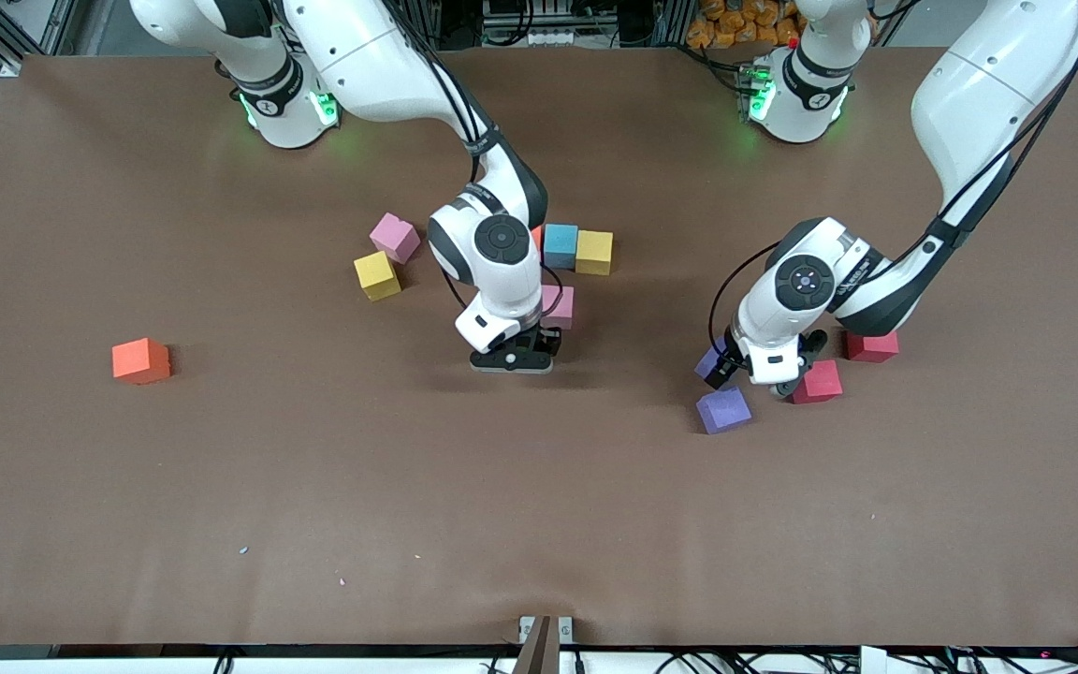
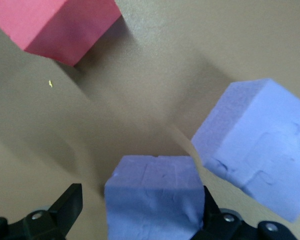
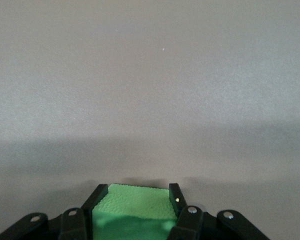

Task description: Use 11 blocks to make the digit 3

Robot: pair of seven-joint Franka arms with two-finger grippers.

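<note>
My right gripper is shut on a green block low over the table's middle. My left gripper stands open around a purple block on the table; one finger touches it, the other stands apart. A second purple block lies just nearer the camera. Two red blocks sit beside the left gripper. Blue and yellow blocks form a row, with a pink block nearer. A digit 3 figure is not in view.
A pink block and a yellow block lie toward the right arm's end of the row. An orange block sits alone farther toward that end. The brown table spreads wide nearer the camera.
</note>
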